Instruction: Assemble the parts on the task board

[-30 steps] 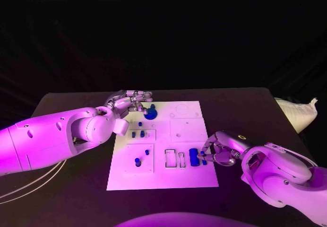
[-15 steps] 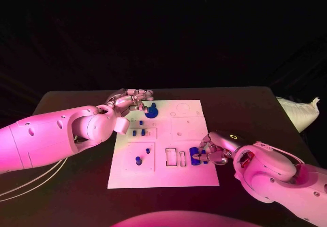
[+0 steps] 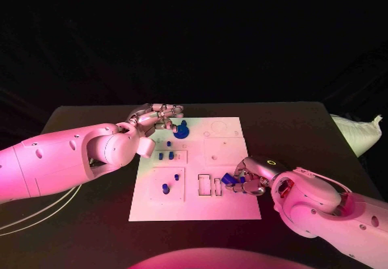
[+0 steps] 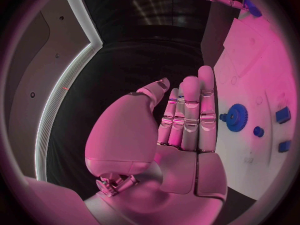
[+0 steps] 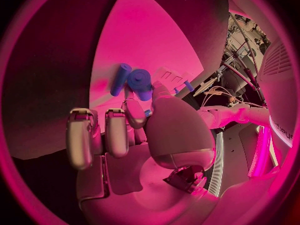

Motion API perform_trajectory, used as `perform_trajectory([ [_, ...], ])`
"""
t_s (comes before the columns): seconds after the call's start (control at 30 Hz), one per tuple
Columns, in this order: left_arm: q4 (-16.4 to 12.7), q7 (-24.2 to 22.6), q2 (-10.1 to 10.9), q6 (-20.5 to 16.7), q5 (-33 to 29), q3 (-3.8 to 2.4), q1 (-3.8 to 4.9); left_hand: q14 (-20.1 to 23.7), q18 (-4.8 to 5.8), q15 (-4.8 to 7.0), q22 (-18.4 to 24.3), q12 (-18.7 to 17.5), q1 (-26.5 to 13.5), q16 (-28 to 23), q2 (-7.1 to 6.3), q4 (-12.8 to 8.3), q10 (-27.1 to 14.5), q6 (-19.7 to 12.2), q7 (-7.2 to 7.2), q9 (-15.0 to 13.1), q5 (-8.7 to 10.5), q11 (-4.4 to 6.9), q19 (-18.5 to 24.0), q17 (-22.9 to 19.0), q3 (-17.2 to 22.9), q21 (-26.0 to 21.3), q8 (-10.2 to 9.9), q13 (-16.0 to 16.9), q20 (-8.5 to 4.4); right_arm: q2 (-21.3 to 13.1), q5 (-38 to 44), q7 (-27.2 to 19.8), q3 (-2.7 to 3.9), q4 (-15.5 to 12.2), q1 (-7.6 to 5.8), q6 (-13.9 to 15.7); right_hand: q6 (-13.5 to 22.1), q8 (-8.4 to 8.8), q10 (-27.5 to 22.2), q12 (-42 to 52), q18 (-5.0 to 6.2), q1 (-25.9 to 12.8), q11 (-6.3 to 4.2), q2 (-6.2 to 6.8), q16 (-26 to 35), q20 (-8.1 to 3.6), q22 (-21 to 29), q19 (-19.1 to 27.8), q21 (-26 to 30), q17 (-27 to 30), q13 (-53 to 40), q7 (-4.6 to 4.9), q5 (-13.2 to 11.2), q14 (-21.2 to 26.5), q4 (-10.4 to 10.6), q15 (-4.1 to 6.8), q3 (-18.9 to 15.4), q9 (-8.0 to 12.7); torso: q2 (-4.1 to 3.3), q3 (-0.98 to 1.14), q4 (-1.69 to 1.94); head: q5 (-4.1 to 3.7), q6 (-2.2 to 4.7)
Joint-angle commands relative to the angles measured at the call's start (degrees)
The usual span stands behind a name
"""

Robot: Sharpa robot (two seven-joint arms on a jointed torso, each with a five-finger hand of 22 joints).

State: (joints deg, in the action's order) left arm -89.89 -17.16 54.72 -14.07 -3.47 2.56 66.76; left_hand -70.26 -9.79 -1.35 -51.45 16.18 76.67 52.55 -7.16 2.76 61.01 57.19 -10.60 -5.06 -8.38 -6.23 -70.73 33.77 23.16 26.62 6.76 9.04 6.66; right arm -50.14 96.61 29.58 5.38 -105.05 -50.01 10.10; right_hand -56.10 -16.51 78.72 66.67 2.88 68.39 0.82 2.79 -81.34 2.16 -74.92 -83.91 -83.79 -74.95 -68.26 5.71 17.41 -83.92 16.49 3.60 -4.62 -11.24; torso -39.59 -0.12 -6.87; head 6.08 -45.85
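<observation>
Right wrist view shows your right hand [image 5: 134, 130] closing on a short blue plastic cylinder [image 5: 140, 83] (left hand [image 4: 181, 135] open, empty); a loose pinch could drop it onto the white task board [image 3: 226, 151].

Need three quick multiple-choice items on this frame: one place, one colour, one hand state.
1. Where does the blue toothed gear sit on the white task board?
A. far corner by the left hand
B. near edge
C. off the board

2. What colour is the cylinder part at the right hand?
A. grey
B. blue
C. white

3. How is the left hand?
A. holding the gear
B. open, holding nothing
C. pressing a peg

Key: 1 A, the head view shows it at the far left corner; 2 B, plainly blue in the right wrist view; 3 B, fingers straight and free of any part.
</observation>
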Motion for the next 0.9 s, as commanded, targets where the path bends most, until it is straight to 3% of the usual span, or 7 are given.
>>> perform_trajectory([
  [0.03,-0.16,-0.33,-0.02,1.10,0.26,-0.03,-0.01,0.60,-0.62,0.03,0.20,0.49,0.35,0.38,0.29,-0.37,-0.46,-0.45,-0.08,0.10,-0.08,-0.05,-0.22,-0.23,-0.15,-0.41,0.50,0.15,0.28,0.40,0.64,0.58,-0.28,0.76,0.49,-2.47,0.26,-0.15,-0.11,0.35,-0.71,0.31,0.20,-0.64,-0.38,0.36,-5.00,-2.88,-0.23,-0.42,-0.25,0.03,-0.24,-3.50,-0.05,-0.34,-0.47,0.01,0.02,-0.02,0.01,0.22,0.03],
  [0.23,-0.23,-0.33,0.00,1.09,0.26,-0.03,-0.01,0.60,-0.62,0.03,0.20,0.49,0.35,0.38,0.29,-0.37,-0.46,-0.45,-0.08,0.10,-0.08,-0.05,-0.22,-0.23,-0.15,-0.41,0.50,0.15,0.28,0.78,0.53,0.54,-0.31,1.13,0.59,-1.03,-0.40,-1.32,0.14,0.78,-0.73,1.92,-0.07,-1.79,-0.49,0.25,-5.20,-2.91,-0.35,-0.67,-1.05,-0.30,0.63,-3.53,-0.47,-0.14,-0.37,-0.81,0.01,-0.02,-0.06,0.39,0.04],
  [0.4,-0.26,-0.32,0.05,1.16,0.26,-0.03,-0.01,0.60,-0.62,0.03,0.20,0.49,0.35,0.38,0.29,-0.37,-0.46,-0.45,-0.08,0.10,-0.08,-0.05,-0.22,-0.23,-0.15,-0.41,0.50,0.15,0.28,0.31,-0.44,0.35,-0.31,0.06,0.64,4.68,-2.00,-3.10,1.06,2.05,-0.89,5.10,-0.75,-4.33,-0.97,-0.13,-6.03,-3.19,-0.88,-1.50,-2.61,-1.06,0.02,-3.70,-1.56,0.38,1.29,-2.15,0.00,0.05,-0.09,0.55,0.07],
  [0.6,-0.29,-0.31,0.13,1.19,0.26,-0.03,-0.01,0.60,-0.62,0.03,0.20,0.49,0.35,0.38,0.29,-0.37,-0.46,-0.45,-0.08,0.10,-0.08,-0.05,-0.22,-0.23,-0.15,-0.41,0.50,0.15,0.28,-1.12,-3.11,0.16,-0.11,-3.24,0.64,10.85,-2.35,-3.92,1.38,2.15,-0.99,5.01,-1.10,-5.31,-1.24,-0.49,-6.50,-3.34,-1.17,-1.99,-3.10,-1.41,1.60,-3.79,-0.87,0.68,1.68,-3.12,-0.03,0.02,-0.07,0.70,0.09],
  [0.73,-0.27,-0.31,0.06,1.19,0.26,-0.03,-0.01,0.60,-0.62,0.03,0.20,0.49,0.35,0.38,0.29,-0.37,-0.46,-0.45,-0.08,0.10,-0.08,-0.05,-0.22,-0.23,-0.15,-0.41,0.50,0.15,0.28,-0.91,-5.14,0.17,0.04,-4.72,0.55,10.47,-2.26,-4.11,1.67,2.43,-1.07,4.21,-1.13,-5.72,-1.40,-0.55,-6.87,-3.47,-1.40,-2.26,-3.51,-1.47,2.39,-3.85,-0.15,0.75,1.55,-3.48,-0.02,-0.01,-0.08,0.89,0.17],
  [0.9,-0.30,-0.30,-0.07,1.24,0.26,-0.03,-0.01,0.60,-0.62,0.03,0.20,0.49,0.35,0.38,0.29,-0.37,-0.46,-0.45,-0.08,0.10,-0.08,-0.05,-0.22,-0.23,-0.15,-0.41,0.50,0.15,0.28,1.04,-6.97,0.34,0.04,-4.16,0.51,8.15,-2.30,-4.31,1.85,2.58,-1.13,4.23,-1.24,-5.90,-1.44,-0.56,-7.13,-3.56,-1.56,-2.31,-3.77,-1.60,3.04,-3.87,-0.15,0.83,1.66,-3.77,-0.10,0.02,-0.06,1.10,0.12],
])
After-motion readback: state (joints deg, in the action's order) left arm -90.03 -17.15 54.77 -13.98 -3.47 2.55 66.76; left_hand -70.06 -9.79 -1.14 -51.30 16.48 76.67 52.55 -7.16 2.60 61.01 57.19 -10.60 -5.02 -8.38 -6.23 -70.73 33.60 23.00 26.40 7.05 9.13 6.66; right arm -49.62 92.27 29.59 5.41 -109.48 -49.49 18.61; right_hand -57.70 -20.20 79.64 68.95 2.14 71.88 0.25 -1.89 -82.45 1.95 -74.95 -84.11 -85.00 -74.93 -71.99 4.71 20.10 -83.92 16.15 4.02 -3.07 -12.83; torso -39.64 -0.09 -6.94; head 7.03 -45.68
